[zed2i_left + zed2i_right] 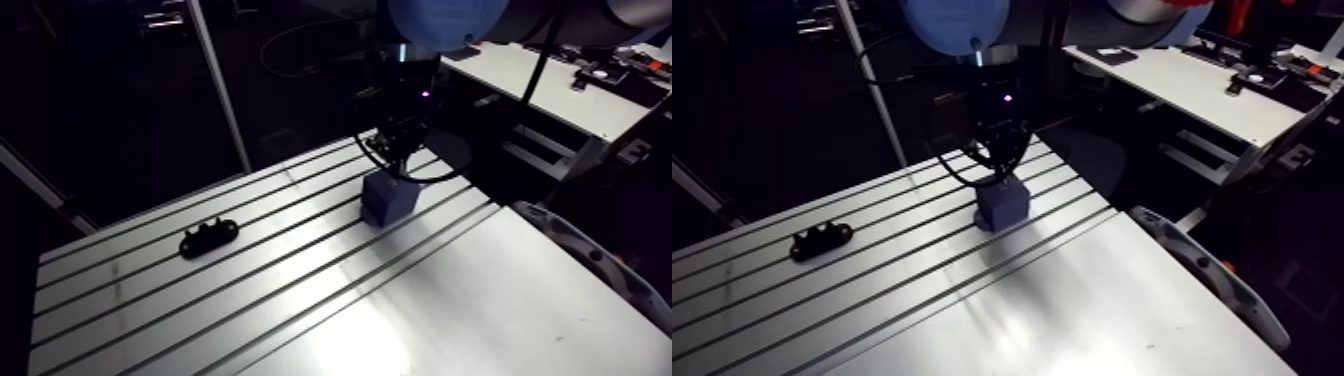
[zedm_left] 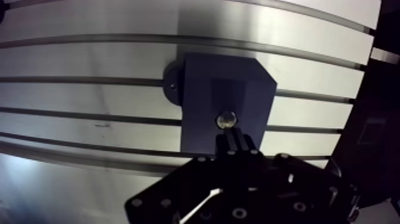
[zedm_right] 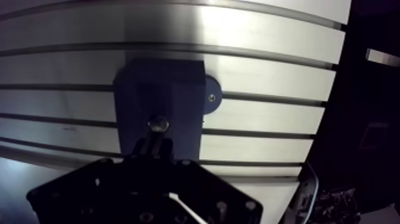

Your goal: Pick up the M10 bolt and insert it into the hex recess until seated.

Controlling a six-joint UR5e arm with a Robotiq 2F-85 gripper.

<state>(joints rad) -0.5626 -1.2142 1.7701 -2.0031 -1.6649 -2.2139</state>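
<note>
No readable text or number on the blue block [image 2: 202, 83] or table [image 2: 89, 59], so far as dim views show.

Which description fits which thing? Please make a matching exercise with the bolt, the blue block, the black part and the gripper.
1 bolt
2 blue block
3 black part
4 gripper

A lies alone on the table, away from the block
B hangs over the block
C shiny, at the gripper's tip
D stands under the gripper

Pairs: 1-C, 2-D, 3-A, 4-B
</note>
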